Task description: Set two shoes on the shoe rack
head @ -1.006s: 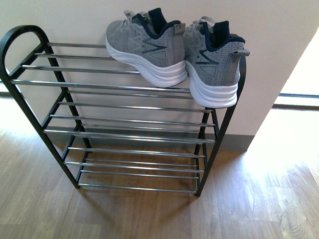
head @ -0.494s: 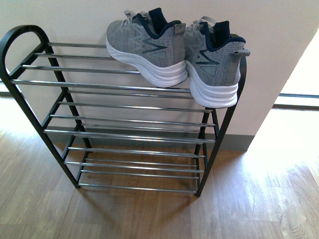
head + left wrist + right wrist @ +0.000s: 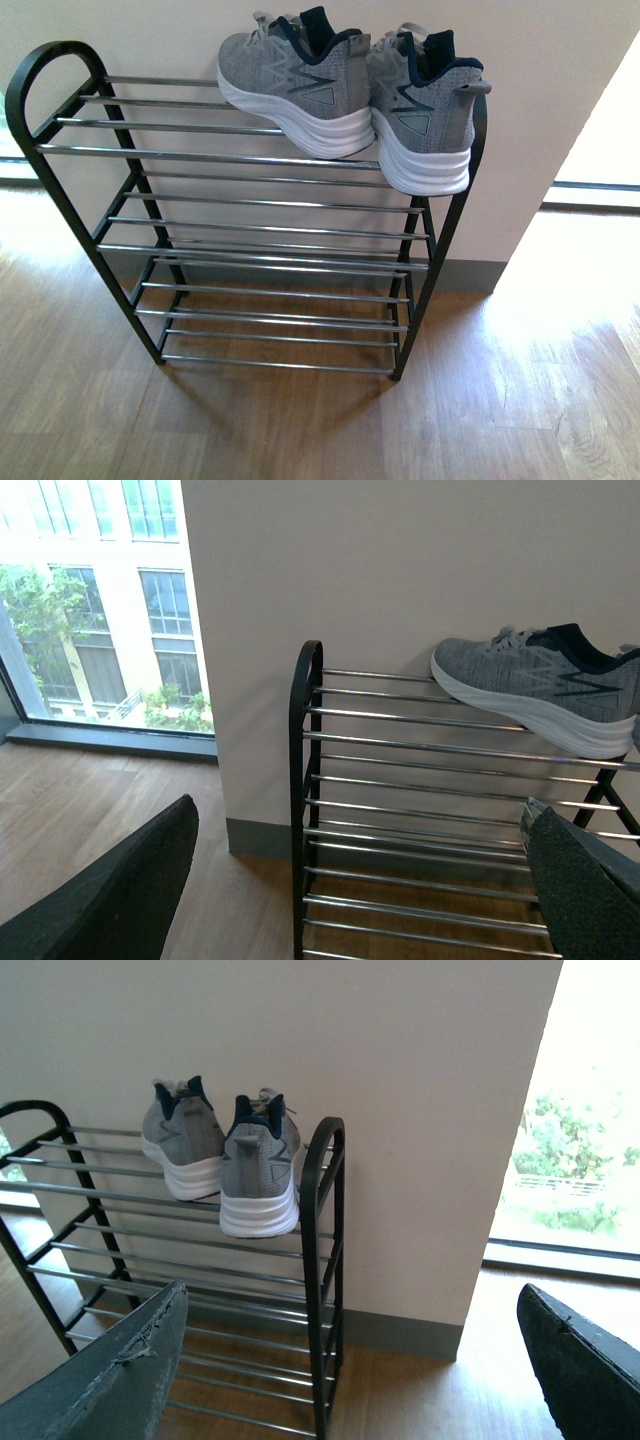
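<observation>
Pincers: both gaping wide, holding nothing. Left pincer (image 3: 358, 815) and right pincer (image 3: 352, 1300), only air and rack in the gap. Parked low and back from shoe rack (image 3: 40, 75), well apart from any shoe.

Grey sneakers up on top tier, right end, side by side, touching or nearly so: inner sneaker (image 3: 295, 85), outer sneaker (image 3: 425, 115) hard by end post (image 3: 322, 1220). Up and fwd from both pincers; closer to right arm, judging by that post looming in right wrist view. Long axes across the rods, toes twd wall (image 3: 540, 60), heels twd robot. Inner one slewed a bit; outer heel poking past front rod (image 3: 200, 155).

Looks like task done, so prob. no further grasp needed. If any nudge, right arm's job, pushing heel-to-toe along that axis.

Front view: no arm visible at all. Right wrist view: both heels near square-on. Left wrist view: inner sneaker side-on, outer one cropped at edge, plus window (image 3: 100, 610). No slides seen anywhere.
</observation>
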Tool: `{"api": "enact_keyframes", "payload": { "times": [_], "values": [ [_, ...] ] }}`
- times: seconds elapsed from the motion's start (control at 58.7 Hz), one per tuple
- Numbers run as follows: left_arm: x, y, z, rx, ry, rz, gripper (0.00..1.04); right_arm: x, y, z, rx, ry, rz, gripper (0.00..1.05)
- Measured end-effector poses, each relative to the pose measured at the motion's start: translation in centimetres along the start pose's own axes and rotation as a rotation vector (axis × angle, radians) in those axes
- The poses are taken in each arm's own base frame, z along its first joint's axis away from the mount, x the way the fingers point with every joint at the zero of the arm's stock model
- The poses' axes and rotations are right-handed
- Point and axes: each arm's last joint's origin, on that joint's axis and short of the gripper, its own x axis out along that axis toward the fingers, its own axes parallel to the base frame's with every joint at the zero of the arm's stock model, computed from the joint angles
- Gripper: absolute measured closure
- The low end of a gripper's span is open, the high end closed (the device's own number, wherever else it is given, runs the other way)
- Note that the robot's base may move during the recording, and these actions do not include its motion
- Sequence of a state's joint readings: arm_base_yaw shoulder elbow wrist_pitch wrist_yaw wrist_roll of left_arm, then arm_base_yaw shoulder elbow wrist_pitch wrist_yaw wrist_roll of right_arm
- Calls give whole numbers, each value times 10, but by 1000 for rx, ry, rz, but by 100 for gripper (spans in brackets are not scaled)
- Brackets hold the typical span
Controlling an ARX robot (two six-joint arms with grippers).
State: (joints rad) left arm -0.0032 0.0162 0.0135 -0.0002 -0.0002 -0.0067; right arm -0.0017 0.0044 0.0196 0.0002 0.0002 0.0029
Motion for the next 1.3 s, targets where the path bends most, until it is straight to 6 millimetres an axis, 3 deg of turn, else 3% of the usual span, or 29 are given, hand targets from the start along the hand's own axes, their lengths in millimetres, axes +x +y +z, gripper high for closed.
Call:
{"api": "enact_keyframes", "payload": {
  "times": [1.295],
  "values": [
    [0,0,0,0,0,1,9,0,0,0,0,2,2,9]
  ]
}}
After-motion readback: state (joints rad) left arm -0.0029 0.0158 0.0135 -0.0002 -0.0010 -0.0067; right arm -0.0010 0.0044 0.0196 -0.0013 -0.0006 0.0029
